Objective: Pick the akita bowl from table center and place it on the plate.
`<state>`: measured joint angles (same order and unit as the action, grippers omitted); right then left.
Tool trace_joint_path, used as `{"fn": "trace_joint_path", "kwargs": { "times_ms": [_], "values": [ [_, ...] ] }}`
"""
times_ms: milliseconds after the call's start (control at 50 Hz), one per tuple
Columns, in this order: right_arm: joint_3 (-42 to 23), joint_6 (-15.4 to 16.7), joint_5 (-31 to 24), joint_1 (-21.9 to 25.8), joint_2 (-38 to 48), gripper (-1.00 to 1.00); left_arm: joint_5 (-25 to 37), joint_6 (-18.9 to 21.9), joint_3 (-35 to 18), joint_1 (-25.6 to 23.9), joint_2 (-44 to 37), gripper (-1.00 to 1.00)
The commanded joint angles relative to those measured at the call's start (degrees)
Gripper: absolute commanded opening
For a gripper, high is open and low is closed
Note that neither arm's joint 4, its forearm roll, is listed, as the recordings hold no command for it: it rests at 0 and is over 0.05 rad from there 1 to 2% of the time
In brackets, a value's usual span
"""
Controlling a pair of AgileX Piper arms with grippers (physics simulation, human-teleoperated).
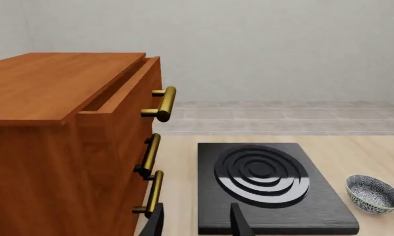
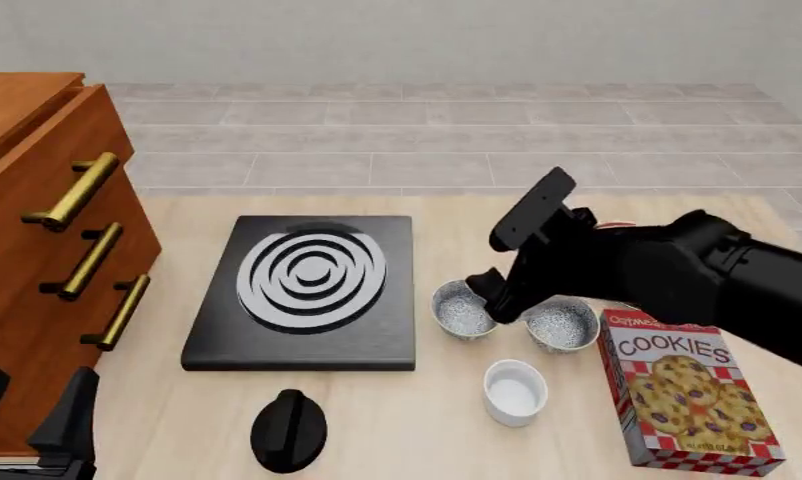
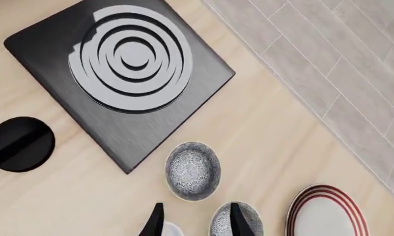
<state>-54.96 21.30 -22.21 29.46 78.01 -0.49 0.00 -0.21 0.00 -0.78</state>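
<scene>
The right gripper [image 3: 195, 221] is hovering with its jaws apart and nothing between them, above the two speckled bowls at the table's centre; one fingertip [image 3: 239, 220] is lying over the bowl [image 3: 235, 220] nearer the plate [image 3: 324, 212], while the second bowl [image 3: 192, 170] is sitting just beside the hob [image 3: 118, 73]. From the front, the right arm [image 2: 668, 275] is hiding most of the plate, and the two bowls [image 2: 463, 309] [image 2: 560, 324] are standing side by side, apart, between hob and cookie box [image 2: 685, 400]. A white cup [image 2: 515, 390] is resting nearer the viewer, a black knob [image 2: 289, 430] to its left. The left gripper [image 2: 34, 415] is waiting open, empty, beside the drawer cabinet [image 2: 34, 230].
</scene>
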Motion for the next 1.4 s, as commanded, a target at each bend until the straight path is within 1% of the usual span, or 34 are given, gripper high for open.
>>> {"fn": "trace_joint_path", "kwargs": {
  "times_ms": [20, 80, 120, 160, 180, 240, 260, 340, 480, 580, 660, 1020, 1280, 1320, 1400],
  "values": [
    [-2.53, 0.72, -0.47, 1.78, 6.46, 1.0, -0.01, 0.02, 0.0, -0.02, -0.01, 1.0],
    [-2.91, 0.42, -0.89, 2.51, 7.98, 1.0, 0.01, 0.0, 0.0, 0.0, 0.02, 1.0],
    [-3.03, 1.23, -0.96, 2.67, 8.91, 1.0, -0.01, 0.0, 0.0, 0.01, -0.03, 1.0],
    [-3.2, 1.15, -0.98, 2.95, 9.24, 1.0, 0.0, 0.01, 0.0, 0.01, 0.01, 1.0],
    [-3.25, 2.75, -0.38, 2.92, 9.53, 1.0, -0.01, 0.0, 0.0, -0.01, -0.03, 1.0],
    [-3.4, 3.1, -0.62, 3.2, 10.44, 1.0, 0.0, 0.01, 0.0, 0.0, 0.02, 1.0],
    [-3.56, 2.69, -0.6, 3.26, 10.67, 1.0, -0.01, -0.01, 0.0, -0.01, -0.03, 1.0],
    [-4.12, 3.53, -0.2, 2.62, 12.34, 1.0, 0.0, -0.01, 0.0, -0.01, -0.01, 1.0],
    [-4.54, 3.98, 0.12, 2.54, 14.86, 1.0, -0.01, -0.01, 0.0, 0.0, -0.02, 1.0],
    [-4.94, 5.2, 0.69, 1.48, 16.71, 1.0, 0.0, 0.01, 0.0, -0.01, 0.01, 1.0],
    [-5.2, 5.43, 0.71, 1.24, 17.32, 1.0, 0.0, 0.0, 0.0, 0.0, 0.0, 1.0],
    [-6.81, 4.3, 2.4, 0.73, 23.32, 1.0, 0.0, -0.01, 0.0, 0.0, -0.01, 1.0],
    [-7.36, 3.73, 2.06, 1.92, 25.51, 1.0, -0.02, 0.0, 0.0, -0.01, -0.05, 1.0],
    [-7.28, 4.22, 2.42, 1.91, 26.38, 1.0, -0.02, 0.0, 0.0, -0.01, -0.05, 1.0],
    [-7.24, 3.5, 2.3, 2.68, 27.05, 1.0, 0.01, -0.02, 0.0, 0.01, 0.03, 1.0]
  ]
}}
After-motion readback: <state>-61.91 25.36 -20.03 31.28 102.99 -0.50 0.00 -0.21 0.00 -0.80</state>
